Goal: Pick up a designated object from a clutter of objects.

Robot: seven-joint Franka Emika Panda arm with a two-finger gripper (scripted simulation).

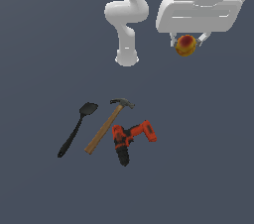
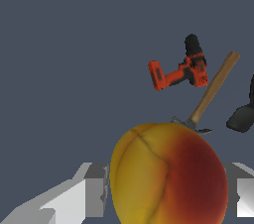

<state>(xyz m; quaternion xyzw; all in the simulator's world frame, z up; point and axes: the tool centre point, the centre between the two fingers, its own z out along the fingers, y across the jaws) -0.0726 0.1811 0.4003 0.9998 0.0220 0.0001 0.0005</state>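
Note:
The small yellow-orange ball with a red patch (image 1: 185, 45) hangs high above the floor, held between the fingers of my gripper (image 1: 186, 41), which is shut on it. In the wrist view the ball (image 2: 168, 176) fills the near foreground between the two grey fingers (image 2: 94, 191). Far below lie the rest of the clutter: the black spatula (image 1: 78, 128), the wooden-handled hammer (image 1: 106, 126) and the red-orange and black drill (image 1: 130, 140). The wrist view shows the drill (image 2: 183, 69), the hammer (image 2: 213, 88) and the spatula's blade (image 2: 242, 117) well beneath the ball.
The arm's white base (image 1: 127, 57) stands on the dark grey floor (image 1: 198, 158) behind the tools. The three tools lie close together toward the exterior view's lower left of centre.

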